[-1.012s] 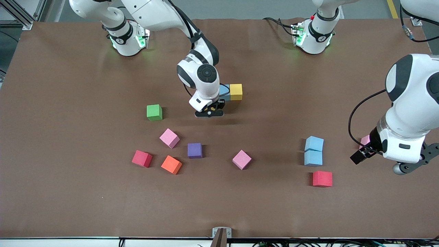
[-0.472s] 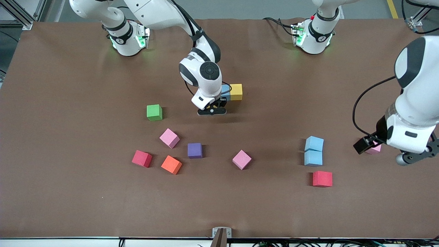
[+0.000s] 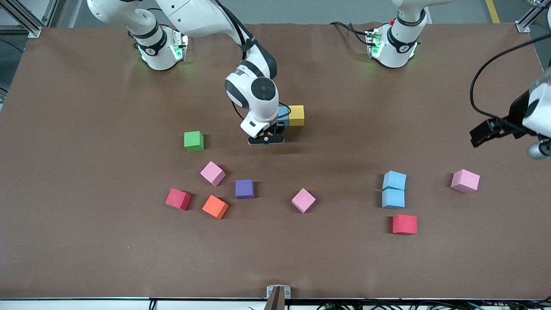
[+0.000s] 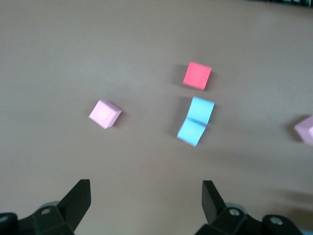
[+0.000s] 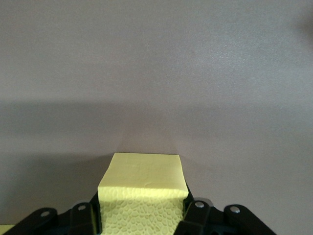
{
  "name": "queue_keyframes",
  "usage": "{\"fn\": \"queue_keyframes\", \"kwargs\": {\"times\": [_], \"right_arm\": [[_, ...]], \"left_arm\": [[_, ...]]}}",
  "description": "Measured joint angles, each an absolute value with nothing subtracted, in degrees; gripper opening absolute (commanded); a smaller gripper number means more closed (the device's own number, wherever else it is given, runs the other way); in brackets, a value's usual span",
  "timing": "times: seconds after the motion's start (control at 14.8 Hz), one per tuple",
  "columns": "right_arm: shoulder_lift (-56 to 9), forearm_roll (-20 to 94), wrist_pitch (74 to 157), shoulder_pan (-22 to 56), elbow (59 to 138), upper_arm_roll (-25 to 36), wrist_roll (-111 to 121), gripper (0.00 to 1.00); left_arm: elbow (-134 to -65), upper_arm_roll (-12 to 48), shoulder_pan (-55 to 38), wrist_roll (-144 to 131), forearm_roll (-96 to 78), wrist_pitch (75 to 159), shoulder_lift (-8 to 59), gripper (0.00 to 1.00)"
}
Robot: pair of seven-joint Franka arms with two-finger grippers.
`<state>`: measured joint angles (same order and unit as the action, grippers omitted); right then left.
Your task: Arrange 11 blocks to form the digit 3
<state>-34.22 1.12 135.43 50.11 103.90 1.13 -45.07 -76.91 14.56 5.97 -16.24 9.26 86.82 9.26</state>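
Note:
My right gripper (image 3: 265, 138) is low at mid-table, shut on a yellow block (image 5: 142, 191), right next to a light blue block (image 3: 283, 115) that touches another yellow block (image 3: 296, 115). Loose blocks lie nearer the camera: pink (image 3: 212, 173), purple (image 3: 244, 188), red (image 3: 178, 199), pink (image 3: 303, 200), two touching light blue ones (image 3: 393, 189), red (image 3: 404, 224) and pink (image 3: 465, 181). My left gripper (image 4: 145, 200) hangs open and empty, high over the left arm's end of the table (image 3: 538, 148). The left wrist view shows a pink block (image 4: 104, 113), the light blue pair (image 4: 195, 121) and a red block (image 4: 197, 75).
A green cube (image 3: 193, 141) sits toward the right arm's end of the table, and an orange cube (image 3: 215, 206) lies between the red and purple blocks. The brown mat (image 3: 86, 107) covers the table, and both arm bases stand along its farthest edge.
My left arm has risen and pulled away from the pink block at its end of the table, leaving it uncovered on the mat. The right gripper shifted slightly, then held still.

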Motion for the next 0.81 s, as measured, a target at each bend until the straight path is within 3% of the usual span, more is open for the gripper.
{"fn": "queue_keyframes", "kwargs": {"times": [0.47, 0.81], "right_arm": [[-34.3, 1.1, 135.4, 50.2, 103.9, 1.1, -45.1, 0.01], [-34.3, 1.1, 135.3, 50.4, 103.9, 1.1, -45.3, 0.01]], "left_arm": [[-83.9, 2.3, -0.3, -7.3, 3.1, 86.0, 2.5, 1.0], [-89.2, 2.3, -0.5, -6.1, 2.4, 88.2, -1.1, 1.0]]}}
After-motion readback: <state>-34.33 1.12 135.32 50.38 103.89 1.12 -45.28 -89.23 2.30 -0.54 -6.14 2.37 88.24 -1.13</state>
